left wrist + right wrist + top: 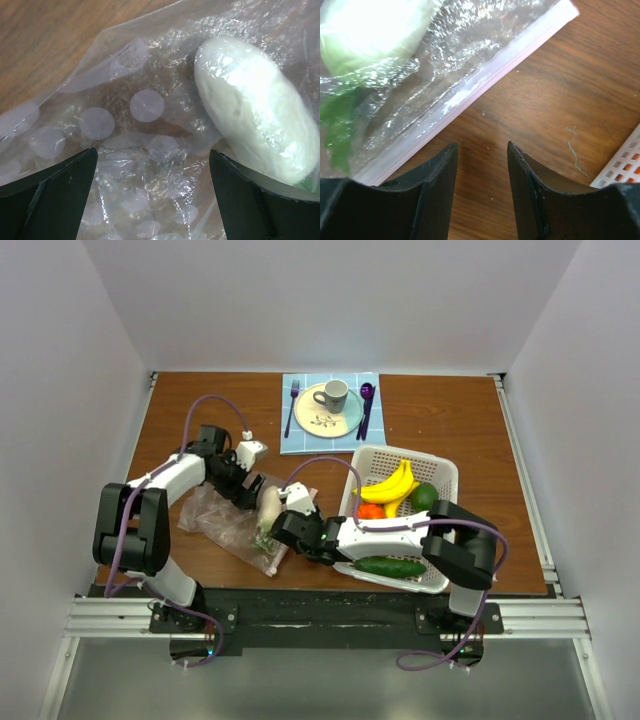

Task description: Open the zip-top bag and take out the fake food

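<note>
The clear crinkly zip-top bag (225, 520) lies on the wooden table, left of centre. A pale whitish fake food (268, 505) with green leaves is inside it. My left gripper (246, 490) is open and low over the bag (150, 125). The pale food (250, 110) lies by its right finger, and nothing is pinched. My right gripper (284, 530) is partly open over bare wood just beside the bag's pinkish zip strip (485, 85), apart from it. The pale food (370, 35) shows through the plastic. Yellow bananas (392, 483), an orange-red fruit (371, 510), a green round one (424, 496) and a cucumber (390, 566) lie in the basket.
The white perforated basket (440, 468) stands right of the bag, and its corner (620, 170) shows close to my right gripper. At the back, a blue placemat (300, 440) holds a plate (345, 422), a cup (333, 395), a fork and a spoon.
</note>
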Controlling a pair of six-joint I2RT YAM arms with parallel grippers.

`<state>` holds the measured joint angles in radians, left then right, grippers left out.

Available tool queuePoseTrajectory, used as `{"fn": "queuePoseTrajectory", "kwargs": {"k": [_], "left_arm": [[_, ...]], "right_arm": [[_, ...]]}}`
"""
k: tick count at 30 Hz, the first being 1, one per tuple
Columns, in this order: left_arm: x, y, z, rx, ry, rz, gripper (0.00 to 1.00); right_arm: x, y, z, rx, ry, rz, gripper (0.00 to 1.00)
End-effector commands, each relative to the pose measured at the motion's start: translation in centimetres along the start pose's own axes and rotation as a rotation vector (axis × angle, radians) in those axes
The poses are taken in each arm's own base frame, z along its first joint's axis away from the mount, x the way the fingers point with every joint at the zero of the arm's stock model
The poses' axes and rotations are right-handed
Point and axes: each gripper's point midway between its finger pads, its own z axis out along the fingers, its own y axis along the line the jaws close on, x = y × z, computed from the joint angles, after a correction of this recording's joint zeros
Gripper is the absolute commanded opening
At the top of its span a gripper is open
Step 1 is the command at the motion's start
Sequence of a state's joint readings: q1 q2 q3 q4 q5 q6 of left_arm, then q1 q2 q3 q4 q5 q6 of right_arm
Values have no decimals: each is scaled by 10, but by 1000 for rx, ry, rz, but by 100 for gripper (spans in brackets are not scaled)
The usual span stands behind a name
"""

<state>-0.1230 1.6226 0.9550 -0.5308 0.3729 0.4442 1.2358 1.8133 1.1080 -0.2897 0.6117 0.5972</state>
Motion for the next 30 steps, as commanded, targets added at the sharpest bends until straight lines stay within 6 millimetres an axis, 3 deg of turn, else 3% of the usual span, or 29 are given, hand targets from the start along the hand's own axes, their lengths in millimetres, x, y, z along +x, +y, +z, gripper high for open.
{"fn": "queuePoseTrajectory", "kwargs": {"k": [1, 9, 16, 23, 27, 30], "left_arm": [[2, -3, 10, -29, -1, 5, 100], [11, -25, 16, -33, 47, 72, 100], [30, -22, 17, -61, 95, 94, 99], [32, -25, 18, -47, 101, 80, 100], [38, -25, 18, -50, 114, 85, 100], [35, -27, 16, -45, 108, 90, 100]], "right_arm": [[-7, 3, 10, 17, -36, 16, 48], [-27, 22, 20, -50, -95, 60, 48], [-59, 49, 0, -220, -173, 142, 50], [-75, 68, -6, -357, -198, 215, 55], [-92, 70, -10, -401, -230, 268, 57], [-95, 66, -1, -355, -223, 266, 60]]}}
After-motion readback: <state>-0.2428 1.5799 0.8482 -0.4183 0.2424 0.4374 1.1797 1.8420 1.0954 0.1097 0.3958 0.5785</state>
